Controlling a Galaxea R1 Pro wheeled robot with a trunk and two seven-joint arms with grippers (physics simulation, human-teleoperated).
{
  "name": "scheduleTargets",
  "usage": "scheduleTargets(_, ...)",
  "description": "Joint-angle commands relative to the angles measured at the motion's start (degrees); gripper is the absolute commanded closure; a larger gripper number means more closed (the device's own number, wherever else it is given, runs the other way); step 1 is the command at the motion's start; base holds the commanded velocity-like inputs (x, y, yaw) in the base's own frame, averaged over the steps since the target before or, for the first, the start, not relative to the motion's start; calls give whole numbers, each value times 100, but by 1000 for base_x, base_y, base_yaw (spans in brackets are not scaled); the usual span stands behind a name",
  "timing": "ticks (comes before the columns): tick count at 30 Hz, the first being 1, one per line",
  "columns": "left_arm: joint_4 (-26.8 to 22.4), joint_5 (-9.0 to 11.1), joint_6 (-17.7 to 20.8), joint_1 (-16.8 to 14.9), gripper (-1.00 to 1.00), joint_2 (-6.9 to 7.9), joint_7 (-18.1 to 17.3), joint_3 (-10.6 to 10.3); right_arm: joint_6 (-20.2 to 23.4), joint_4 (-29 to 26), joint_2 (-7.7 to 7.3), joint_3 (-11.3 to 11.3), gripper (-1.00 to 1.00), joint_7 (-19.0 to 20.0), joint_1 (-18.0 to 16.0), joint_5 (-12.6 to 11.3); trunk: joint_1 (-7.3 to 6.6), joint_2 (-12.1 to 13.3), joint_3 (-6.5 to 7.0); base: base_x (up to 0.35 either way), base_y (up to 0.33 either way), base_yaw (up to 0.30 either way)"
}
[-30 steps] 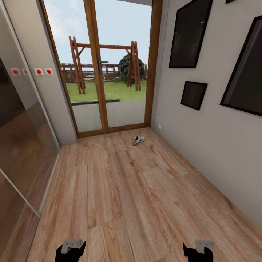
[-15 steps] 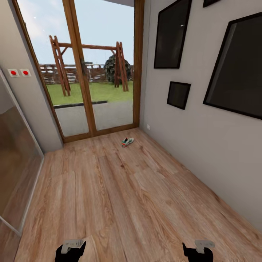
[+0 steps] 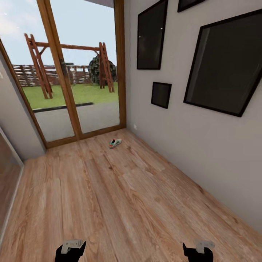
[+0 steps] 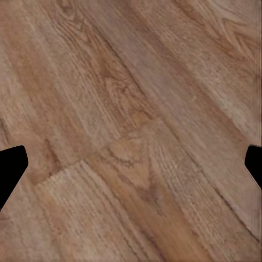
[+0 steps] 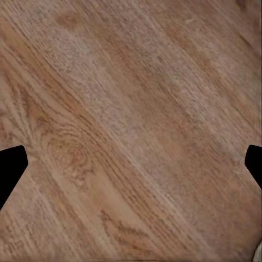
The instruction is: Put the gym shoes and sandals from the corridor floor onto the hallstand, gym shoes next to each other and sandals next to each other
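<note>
One gym shoe, white with green and red accents, lies alone on the corridor floor far ahead, near the glass door and the right wall. My left gripper and right gripper hang low at the near edge of the head view, far from the shoe. In the left wrist view the left gripper is open over bare wood planks. The right gripper is likewise open with nothing between its fingers. The sandals and the hallstand are out of view.
A wood-framed glass door closes the corridor's far end. The grey right wall carries several dark picture frames. A glass panel edge runs along the left. Wide floor lies between me and the shoe.
The whole picture has shifted left, so the camera has turned to the right. The shoe lies where it was on the floor. Both grippers keep the same pose.
</note>
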Motion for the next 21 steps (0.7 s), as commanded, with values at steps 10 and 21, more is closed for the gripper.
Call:
scheduleTargets(10,-4,26,-7,23,-100,-1,-57,41,-19,6,0,35,-100,-8,-5,-50,-1,-2,19,-17,23,-257)
scheduleTargets(21,-6,27,-7,58,-100,-1,-57,50,-19,6,0,35,-100,-8,-5,-50,-1,-2,44,-14,128,-256)
